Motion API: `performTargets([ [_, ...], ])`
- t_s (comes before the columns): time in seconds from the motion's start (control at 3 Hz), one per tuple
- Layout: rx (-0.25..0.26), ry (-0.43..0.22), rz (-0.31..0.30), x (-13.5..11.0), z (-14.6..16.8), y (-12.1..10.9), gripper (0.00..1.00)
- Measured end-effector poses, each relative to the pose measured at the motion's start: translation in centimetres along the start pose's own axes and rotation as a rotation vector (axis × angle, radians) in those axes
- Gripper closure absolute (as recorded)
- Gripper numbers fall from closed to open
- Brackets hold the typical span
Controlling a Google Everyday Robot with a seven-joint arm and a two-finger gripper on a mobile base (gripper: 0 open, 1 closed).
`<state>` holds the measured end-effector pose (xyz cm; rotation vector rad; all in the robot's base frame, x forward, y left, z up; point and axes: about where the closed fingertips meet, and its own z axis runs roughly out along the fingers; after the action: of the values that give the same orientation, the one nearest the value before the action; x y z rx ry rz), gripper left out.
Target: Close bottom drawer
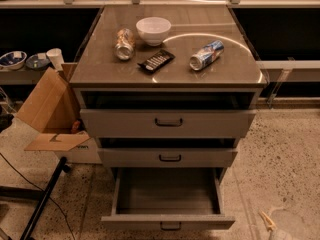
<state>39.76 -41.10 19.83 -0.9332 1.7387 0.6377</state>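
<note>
1. Cardboard box [45,109]: far left of the jaws, well apart.
2. Worktop [100,71]: above and left of the jaws; carries can [124,43], bowl [153,29], snack bar and blue can [206,55].
3. Bottom drawer [167,196]: left of the jaws, near but apart; pulled right out, grey interior bare, handle [170,226] untouched.
4. Gripper [269,223]: low at the right edge, over the speckled floor; the jaws are fully open.

Status, as judged: closing not begun; the approach and the whole push remain.
</note>
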Motion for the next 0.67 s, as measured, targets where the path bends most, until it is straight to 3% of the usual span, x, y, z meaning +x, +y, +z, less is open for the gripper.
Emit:
performTargets([
  [0.67, 0.008, 0.005, -0.024, 0.4, 1.7, 0.4, 0.0],
])
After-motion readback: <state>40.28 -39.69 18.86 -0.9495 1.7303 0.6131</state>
